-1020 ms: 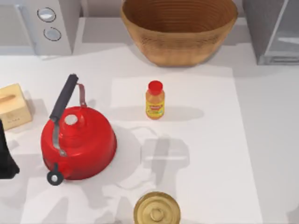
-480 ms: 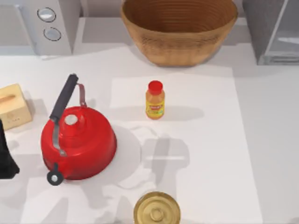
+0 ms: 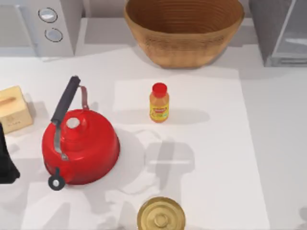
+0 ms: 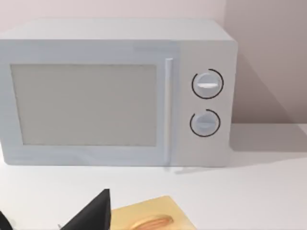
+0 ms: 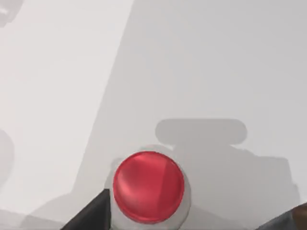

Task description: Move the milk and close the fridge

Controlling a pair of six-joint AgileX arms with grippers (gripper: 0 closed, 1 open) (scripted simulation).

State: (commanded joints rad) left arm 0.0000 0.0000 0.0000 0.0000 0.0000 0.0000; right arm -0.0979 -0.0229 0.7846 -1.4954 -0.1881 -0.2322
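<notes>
Fridge [image 3: 283, 31], grey with a paler glassy door panel, stands at the back of the bench [image 3: 268, 143], just right of the wicker basket [image 3: 184, 31]. The light grey microwave [image 3: 41, 26] sits well left of the basket, the red kettle [image 3: 79, 146] in front of the basket and to its left, and the orange bottle [image 3: 159, 102] straight in front of it. The parked left claw [image 3: 5, 160] is far left of the basket and I cannot tell its state, while the right claw [image 5: 184, 220] hangs spread apart over a red-capped pale container [image 5: 148, 187].

Overhead table [image 3: 268, 143] view, wrists face microwave [image 4: 115, 91], tabletop
</notes>
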